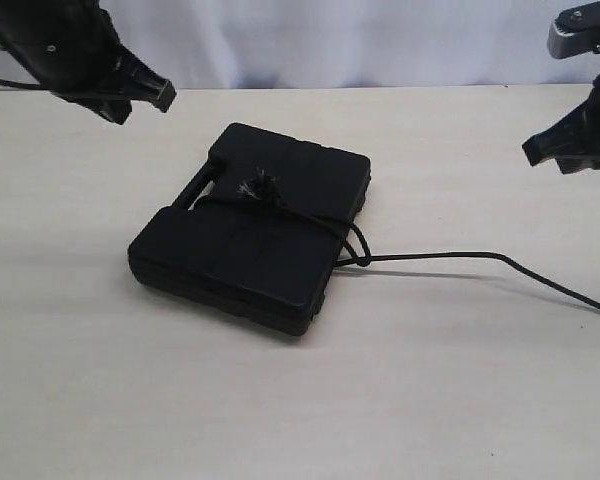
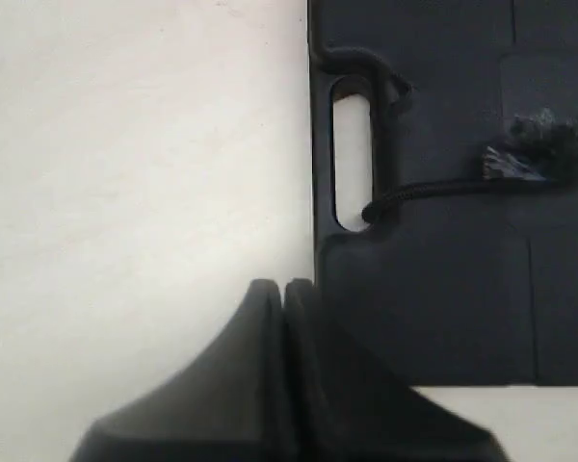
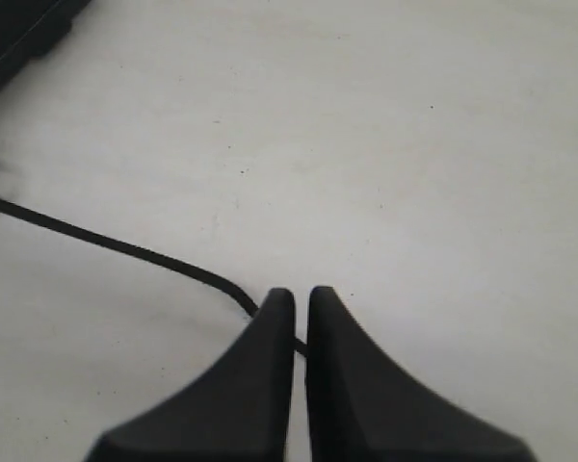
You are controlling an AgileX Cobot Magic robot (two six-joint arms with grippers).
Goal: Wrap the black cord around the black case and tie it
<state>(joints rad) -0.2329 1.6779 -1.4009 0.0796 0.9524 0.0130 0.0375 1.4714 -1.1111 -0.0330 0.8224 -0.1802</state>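
Note:
The black case (image 1: 242, 250) lies flat in the middle of the table. The black cord (image 1: 440, 257) crosses its lid, passes through the handle slot (image 2: 352, 154) and is knotted on top, where a frayed tuft (image 1: 258, 187) sticks up. The cord loops at the case's right side and its long tail trails right across the table. My left gripper (image 1: 165, 95) hangs shut above the table, behind and left of the case (image 2: 443, 308), holding nothing. My right gripper (image 1: 532, 152) is raised at the far right, shut and empty. The cord (image 3: 106, 239) runs on the table under it (image 3: 301, 294).
A pale wooden table (image 1: 300, 400) carries the case, with bare surface in front and to both sides. A white curtain (image 1: 360, 40) closes off the back edge. The cord's tail runs off the right edge of the exterior view.

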